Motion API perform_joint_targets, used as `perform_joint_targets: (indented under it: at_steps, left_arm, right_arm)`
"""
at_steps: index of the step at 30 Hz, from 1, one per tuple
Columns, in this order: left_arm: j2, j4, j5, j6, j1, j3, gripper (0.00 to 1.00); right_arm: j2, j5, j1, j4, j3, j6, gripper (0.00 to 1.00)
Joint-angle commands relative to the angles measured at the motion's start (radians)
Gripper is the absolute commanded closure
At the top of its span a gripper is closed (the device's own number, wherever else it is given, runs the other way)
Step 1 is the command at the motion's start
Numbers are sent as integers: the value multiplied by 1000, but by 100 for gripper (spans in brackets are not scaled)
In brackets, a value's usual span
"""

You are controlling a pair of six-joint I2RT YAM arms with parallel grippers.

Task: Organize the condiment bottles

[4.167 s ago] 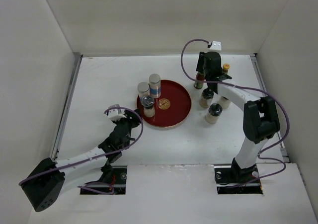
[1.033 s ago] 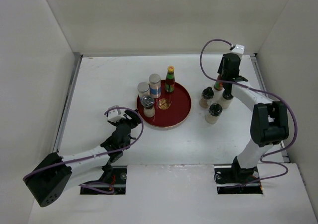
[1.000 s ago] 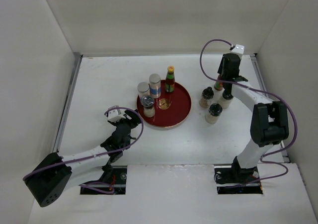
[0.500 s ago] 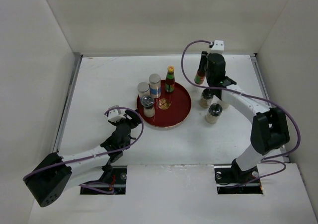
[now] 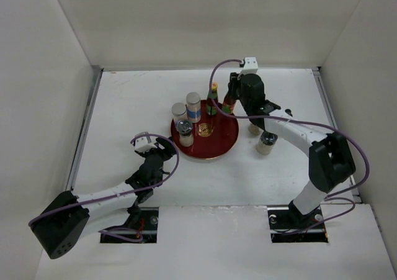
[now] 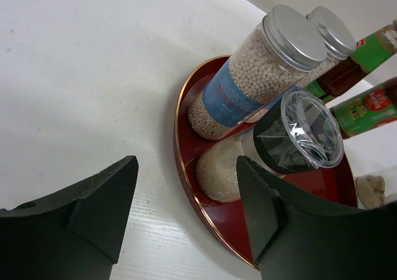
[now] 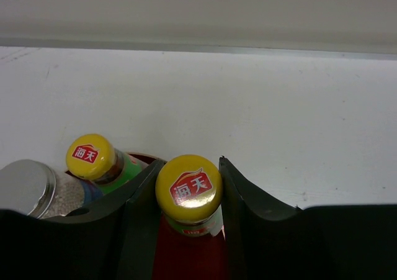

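Observation:
My right gripper (image 5: 232, 95) is shut on a slim red-green sauce bottle (image 5: 227, 106) with a yellow cap (image 7: 188, 188), at the back right of the round red tray (image 5: 218, 144). A second sauce bottle (image 5: 213, 100) stands on the tray just left of it, its cap (image 7: 90, 156) beside my left finger. The grey-lidded blue-labelled cylinder (image 5: 193, 106), a white-capped shaker (image 5: 178, 112) and a black-capped shaker (image 5: 185, 133) stand on the tray's left half. My left gripper (image 5: 162, 148) is open and empty at the tray's front left rim (image 6: 186, 168), facing the cylinder (image 6: 248, 75) and the black-capped shaker (image 6: 298, 134).
Three shakers stand on the table right of the tray: a black-capped one (image 5: 265, 142) and two partly hidden by my right arm (image 5: 254, 130). White walls close in the table at the left, back and right.
My right gripper took a second sauce bottle from the back right and carried it left to the tray, beside the first one set there earlier. The left arm has not moved.

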Motion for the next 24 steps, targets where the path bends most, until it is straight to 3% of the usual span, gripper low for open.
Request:
perform_joint_targets:
  at_steps: [1, 9, 15, 24]
  left_arm:
    - [-23, 54, 3, -15, 3, 4, 37]
    - [-12, 54, 3, -17, 2, 7, 37]
    - [-9, 54, 9, -18, 2, 7, 37]
    - [-30, 56, 11, -20, -1, 2, 37]
  right_arm:
    - [2, -24, 16, 143, 55, 37, 70]
    - [38, -24, 48, 155, -3, 54, 67]
    - [25, -18, 71, 180, -49, 45, 39]
    - [-185, -14, 61, 181, -204, 72, 22]
